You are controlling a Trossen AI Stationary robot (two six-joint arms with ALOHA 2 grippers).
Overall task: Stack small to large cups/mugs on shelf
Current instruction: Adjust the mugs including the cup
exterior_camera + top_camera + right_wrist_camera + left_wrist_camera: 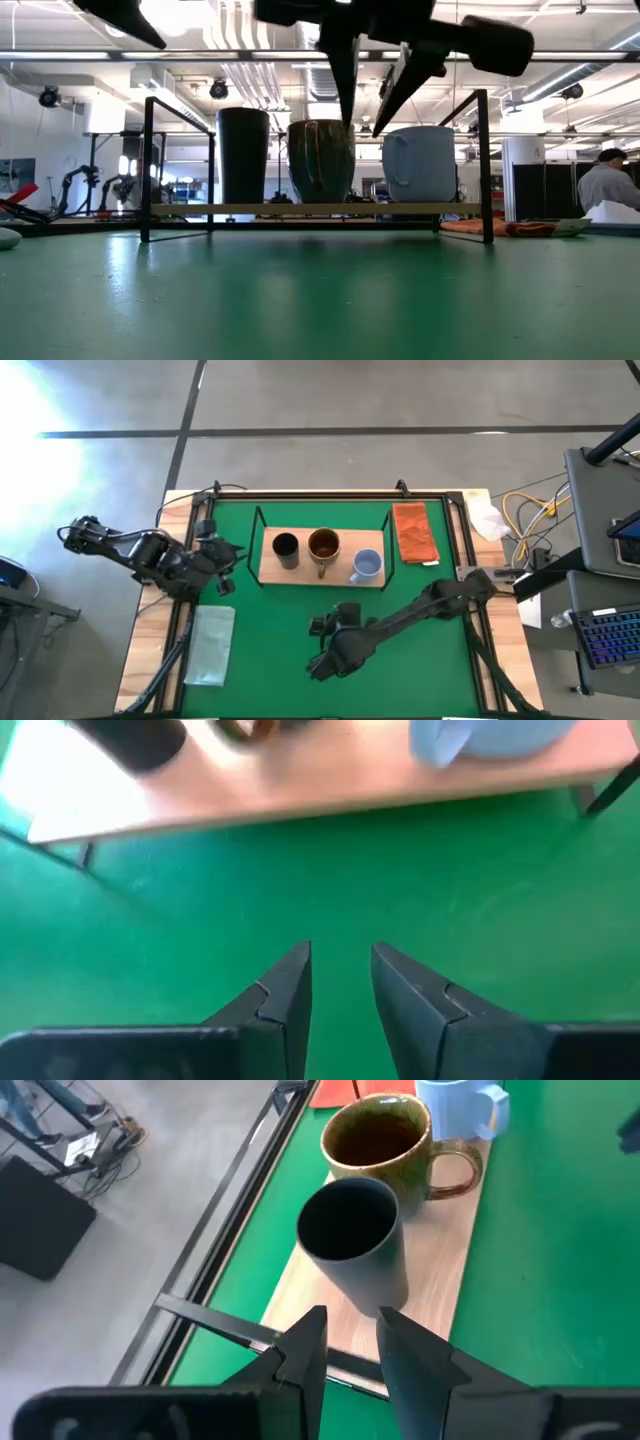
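- Cups and mugs stand in a row on the shelf (322, 574): you have the black cup (285, 548) at the left end, the brown-gold mug (323, 545) in the middle, and the blue-grey mug (367, 565) at the right end.
- Your left gripper (222, 555) sits just beyond the shelf's left wire frame, near the black cup, its fingers (305, 1350) a narrow gap apart and holding nothing.
- Your right gripper (345, 618) hangs over bare green mat in front of the shelf, fingers (285, 990) narrowly parted and empty.
- An orange folded cloth (414, 532) lies just right of the shelf, outside the frame.
- A pale translucent cloth (210, 644) lies on the mat's left front, well apart from the shelf.
- A person (608, 185) sits far behind the table.
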